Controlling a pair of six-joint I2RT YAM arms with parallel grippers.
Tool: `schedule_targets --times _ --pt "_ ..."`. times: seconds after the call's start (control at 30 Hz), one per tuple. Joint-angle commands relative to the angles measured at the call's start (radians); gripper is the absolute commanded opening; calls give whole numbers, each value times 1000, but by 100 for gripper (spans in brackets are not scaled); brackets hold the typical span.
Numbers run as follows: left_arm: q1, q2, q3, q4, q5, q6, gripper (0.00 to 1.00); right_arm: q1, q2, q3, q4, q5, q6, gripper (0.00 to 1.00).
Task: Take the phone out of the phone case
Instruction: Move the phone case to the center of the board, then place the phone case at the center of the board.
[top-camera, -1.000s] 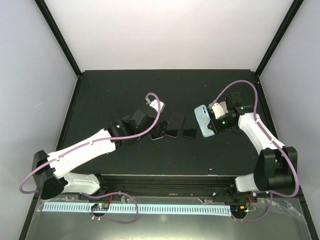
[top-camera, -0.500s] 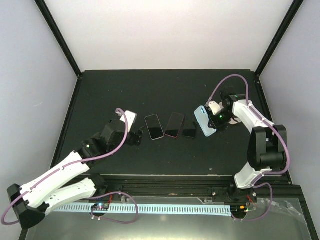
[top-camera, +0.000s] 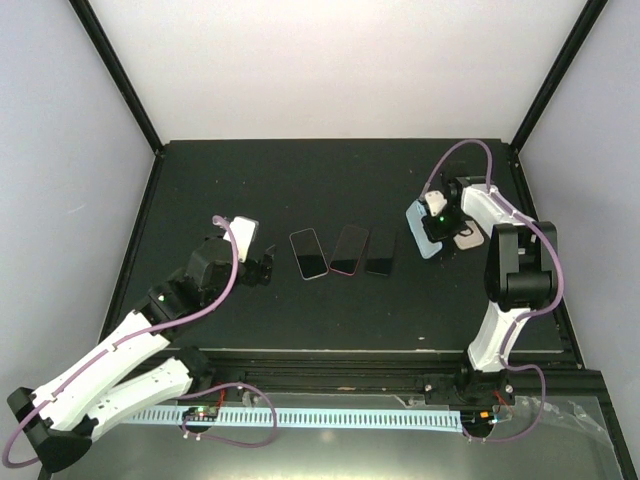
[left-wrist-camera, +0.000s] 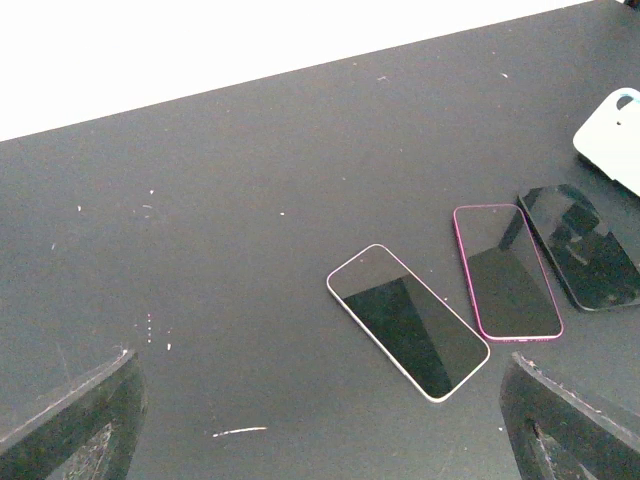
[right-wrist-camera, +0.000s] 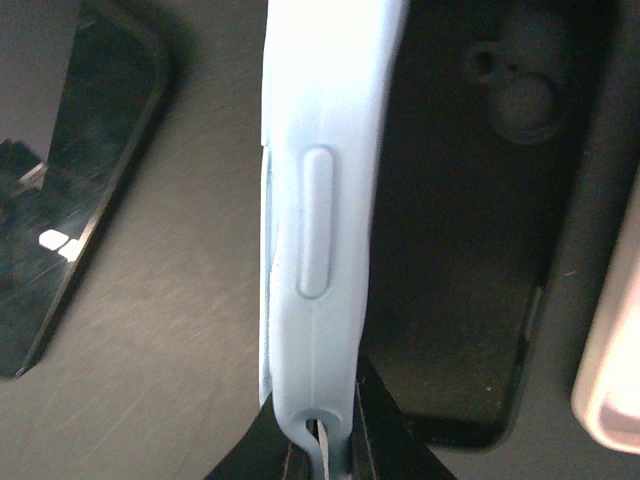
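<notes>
The phone (top-camera: 349, 250), black-screened with a pink edge, lies bare on the black table between a white-rimmed phone (top-camera: 308, 254) and an all-black phone (top-camera: 380, 253). It also shows in the left wrist view (left-wrist-camera: 506, 271). My right gripper (top-camera: 437, 228) is shut on the pale blue phone case (top-camera: 419, 226) and holds it on edge, off the table. In the right wrist view my gripper (right-wrist-camera: 322, 440) pinches the bottom end of the case (right-wrist-camera: 325, 170). My left gripper (top-camera: 262, 268) is open and empty, left of the phones, with its fingers (left-wrist-camera: 80, 420) spread wide.
A black case (right-wrist-camera: 480, 250) lies flat just right of the held case, and a pale whitish case (right-wrist-camera: 612, 370) lies beyond it; that one also shows in the top view (top-camera: 467, 240). The table's right edge (top-camera: 535, 250) is close.
My left arm has pulled back to the left, away from the phones. My right gripper has carried the pale blue case to the right and farther back, over the cases lying there.
</notes>
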Motion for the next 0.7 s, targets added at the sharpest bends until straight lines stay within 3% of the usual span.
schedule_targets --times 0.0,0.13,0.27,0.33,0.5,0.67 --pt "8 -32 3 7 -18 18 98 -67 38 57 41 59 36 1" --pt "10 -30 2 8 -16 18 98 -108 25 65 39 25 25 1" --pt "13 -25 5 5 -13 20 98 -104 -20 40 -59 -241 -77 1" --pt "16 -25 5 6 -11 21 98 -100 -12 49 -120 -304 -103 1" --pt "30 -20 5 8 9 19 98 -100 53 46 -189 -365 -124 1" --pt "33 -19 2 10 14 17 98 -101 102 27 -140 -350 -93 2"
